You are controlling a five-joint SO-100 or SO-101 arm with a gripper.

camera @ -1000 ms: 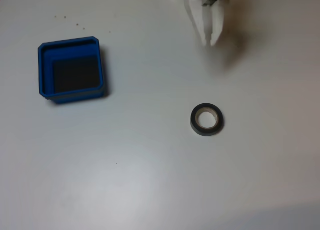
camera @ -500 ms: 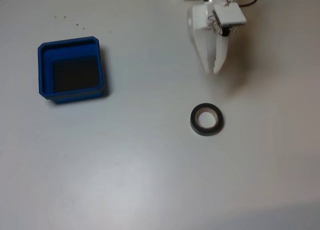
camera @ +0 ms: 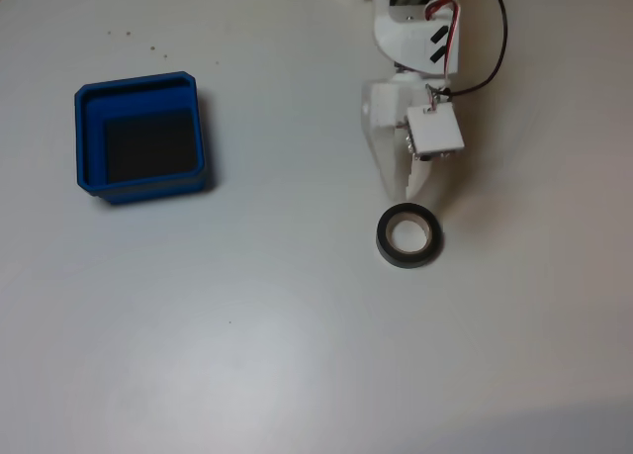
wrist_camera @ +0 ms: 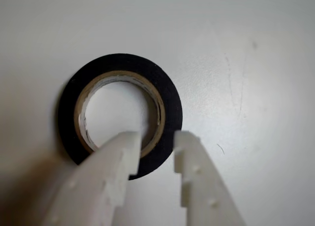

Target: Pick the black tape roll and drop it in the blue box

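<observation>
The black tape roll [camera: 409, 262] lies flat on the white table, right of centre in the fixed view, its beige core facing up. My white gripper [camera: 413, 191] hangs just beyond its far edge, tips pointing down at it. In the wrist view the gripper [wrist_camera: 156, 137] is open by a narrow gap. Its fingers stand over the near rim of the roll [wrist_camera: 170, 93], the left fingertip [wrist_camera: 125, 147] over the hole and the right one outside the ring. Whether they touch the roll cannot be told. The blue box [camera: 89, 142] sits far to the left, with nothing on its dark floor.
The arm's white body with red and black wires [camera: 495, 48] comes in from the top edge of the fixed view. A few small dark specks [camera: 153, 48] dot the white table above the box.
The gripper has come down from the top edge toward the tape roll, and its tips now reach the roll's far rim. Roll and box have not moved.
</observation>
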